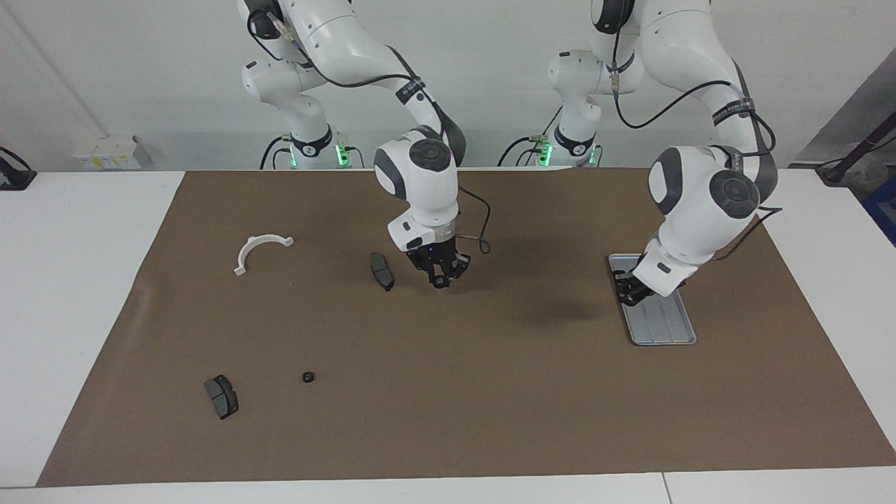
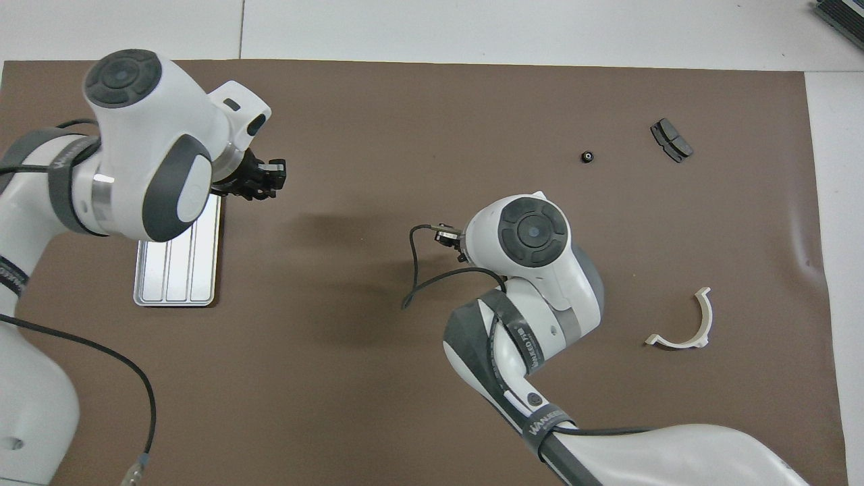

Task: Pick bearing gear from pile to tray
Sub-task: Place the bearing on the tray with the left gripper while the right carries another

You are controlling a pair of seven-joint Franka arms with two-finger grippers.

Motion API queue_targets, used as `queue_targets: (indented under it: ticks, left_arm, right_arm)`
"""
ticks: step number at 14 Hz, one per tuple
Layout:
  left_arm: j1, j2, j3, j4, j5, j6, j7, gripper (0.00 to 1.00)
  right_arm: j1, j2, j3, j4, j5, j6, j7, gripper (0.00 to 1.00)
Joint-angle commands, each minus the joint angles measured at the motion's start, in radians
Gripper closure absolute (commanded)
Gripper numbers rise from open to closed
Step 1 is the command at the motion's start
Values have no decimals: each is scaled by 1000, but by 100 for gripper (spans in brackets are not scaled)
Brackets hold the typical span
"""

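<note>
Loosely scattered, the pile is a tiny black bearing gear [image 1: 308,376] [image 2: 588,156], two dark brake-pad pieces [image 1: 381,271] [image 1: 221,396] and a white curved bracket [image 1: 246,250] [image 2: 707,317]. The silver ridged tray [image 1: 665,325] [image 2: 177,283] lies toward the left arm's end. My left gripper [image 1: 628,294] [image 2: 270,182] hangs over the tray's corner nearest the robots, fingertips apart. My right gripper [image 1: 439,280] hovers low over the mat beside one brake pad, fingertips apart; its wrist hides it from overhead. Whether either gripper holds a small part does not show.
A brown mat [image 1: 490,392] covers the table between white margins. The second brake pad [image 2: 671,140] and the gear lie far from the robots at the right arm's end. The right gripper's black cable [image 2: 418,283] loops over the mat's middle.
</note>
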Motion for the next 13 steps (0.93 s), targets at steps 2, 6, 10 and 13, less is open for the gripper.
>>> queue_targets:
  ticks: [2, 6, 10, 13]
  left_arm:
    - [82, -80, -9, -172, 1, 123, 167, 100]
    - [92, -87, -8, -319, 1, 319, 226, 100]
    - [103, -85, -9, -311, 2, 307, 240, 66]
    - [99, -99, -9, -303, 6, 306, 237, 57]
  right_arm:
    - [41, 36, 0, 36, -27, -19, 74, 100]
    - [48, 39, 0, -2, -27, 9, 65, 92]
    - [48, 37, 0, -18, -27, 33, 60, 34]
    - [20, 19, 0, -8, -27, 26, 32, 0]
